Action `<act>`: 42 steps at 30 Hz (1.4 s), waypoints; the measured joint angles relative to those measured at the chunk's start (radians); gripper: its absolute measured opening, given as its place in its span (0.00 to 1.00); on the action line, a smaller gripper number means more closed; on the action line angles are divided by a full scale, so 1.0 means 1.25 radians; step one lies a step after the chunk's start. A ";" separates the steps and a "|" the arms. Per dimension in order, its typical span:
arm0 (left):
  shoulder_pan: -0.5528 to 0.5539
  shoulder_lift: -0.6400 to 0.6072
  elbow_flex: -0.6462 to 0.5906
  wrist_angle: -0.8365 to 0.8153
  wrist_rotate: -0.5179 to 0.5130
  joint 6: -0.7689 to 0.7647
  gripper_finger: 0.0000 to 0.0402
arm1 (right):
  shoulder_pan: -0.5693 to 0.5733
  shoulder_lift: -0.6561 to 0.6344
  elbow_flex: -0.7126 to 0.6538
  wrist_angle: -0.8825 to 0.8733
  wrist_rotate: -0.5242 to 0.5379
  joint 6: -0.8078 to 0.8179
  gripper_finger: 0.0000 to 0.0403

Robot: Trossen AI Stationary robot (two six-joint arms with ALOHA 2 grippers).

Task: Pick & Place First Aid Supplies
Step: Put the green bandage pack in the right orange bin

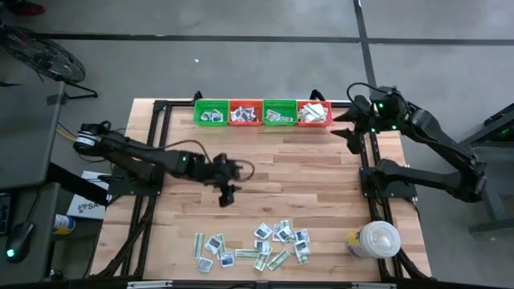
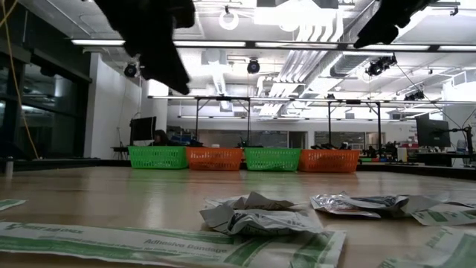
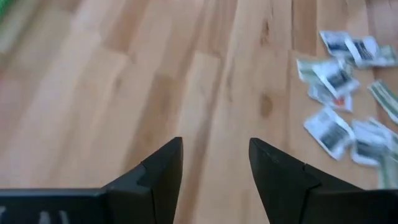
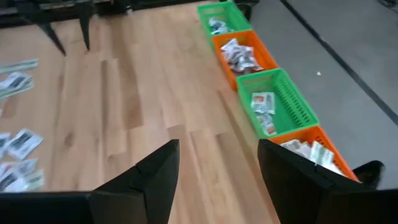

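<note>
A: Left gripper?
B: Mid-frame in the high view, over bare planks of the pale wooden table. Fingers parted, nothing between them. Wrist view agrees.

A: Right gripper?
B: Upper right of the high view, just beside the end of the basket row. Fingers apart, empty.

A: The supplies?
B: Loose scatter of small flat first aid packets, white-grey squares and pale-green strips, lying on the table at lower centre of the high view, well apart from both grippers. More packets sit inside the four plastic mesh baskets, green, orange, green, orange, lined along the upper edge.

A: Anything else?
B: White round lidded container, lower right, at the table's edge.
</note>
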 joint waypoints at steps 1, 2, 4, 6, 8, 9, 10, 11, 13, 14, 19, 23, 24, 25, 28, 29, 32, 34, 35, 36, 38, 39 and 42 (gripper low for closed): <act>-0.020 0.000 0.000 -0.016 -0.002 -0.023 0.45 | 0.005 -0.006 0.000 -0.011 -0.006 -0.007 0.52; -0.039 0.000 0.000 -0.024 0.006 -0.036 0.45 | 0.010 -0.012 0.000 -0.021 -0.013 -0.015 0.52; -0.075 0.000 0.000 -0.031 0.046 -0.040 0.45 | 0.020 -0.018 0.000 -0.042 -0.034 -0.029 0.52; -0.108 0.000 0.000 -0.057 0.089 -0.047 0.45 | 0.029 -0.021 0.000 -0.056 -0.047 -0.037 0.52; -0.136 0.000 0.000 -0.083 0.119 -0.062 0.45 | 0.038 -0.021 0.000 -0.059 -0.055 -0.041 0.52; -0.149 0.000 0.000 -0.094 0.133 -0.067 0.45 | 0.041 -0.021 0.000 -0.059 -0.062 -0.043 0.52; -0.161 0.000 0.000 -0.110 0.149 -0.071 0.45 | 0.044 -0.020 0.000 -0.059 -0.068 -0.043 0.52; -0.172 0.000 0.000 -0.126 0.165 -0.075 0.45 | 0.046 -0.019 0.000 -0.058 -0.072 -0.044 0.52; -0.192 0.000 0.000 -0.160 0.196 -0.096 0.45 | 0.051 -0.015 0.000 -0.058 -0.077 -0.051 0.52; -0.201 0.000 0.000 -0.175 0.206 -0.105 0.45 | 0.054 -0.014 0.000 -0.058 -0.077 -0.053 0.52; -0.241 0.000 0.000 -0.218 0.241 -0.107 0.45 | 0.059 -0.008 0.000 -0.059 -0.077 -0.055 0.52; -0.277 0.000 0.000 -0.223 0.268 -0.109 0.45 | 0.059 -0.008 0.000 -0.059 -0.077 -0.055 0.52; -0.286 0.000 0.000 -0.220 0.270 -0.109 0.45 | 0.059 -0.008 0.000 -0.059 -0.077 -0.055 0.52; -0.295 0.000 0.000 -0.220 0.273 -0.110 0.45 | 0.059 -0.008 0.000 -0.059 -0.077 -0.055 0.52; -0.318 0.005 0.000 -0.220 0.281 -0.124 0.45 | 0.059 -0.008 0.000 -0.059 -0.077 -0.052 0.52; -0.323 0.011 0.000 -0.220 0.281 -0.132 0.45 | 0.059 -0.008 0.000 -0.059 -0.077 -0.052 0.52; -0.342 0.030 0.000 -0.216 0.283 -0.153 0.45 | 0.059 -0.008 0.000 -0.059 -0.077 -0.051 0.52; -0.350 0.048 0.000 -0.212 0.288 -0.161 0.45 | 0.059 -0.008 0.000 -0.059 -0.077 -0.051 0.52; -0.354 0.055 0.000 -0.209 0.288 -0.167 0.45 | 0.059 -0.008 0.000 -0.059 -0.077 -0.050 0.52; -0.354 0.060 0.000 -0.203 0.286 -0.171 0.45 | 0.059 -0.008 0.000 -0.059 -0.077 -0.050 0.52; -0.353 0.066 0.000 -0.184 0.283 -0.171 0.45 | 0.059 -0.008 0.000 -0.059 -0.072 -0.050 0.52; -0.353 0.067 0.000 -0.187 0.282 -0.172 0.45 | 0.059 -0.008 0.000 -0.059 -0.069 -0.050 0.52; -0.362 0.067 0.000 -0.188 0.280 -0.172 0.45 | 0.059 -0.008 0.000 -0.059 -0.069 -0.050 0.52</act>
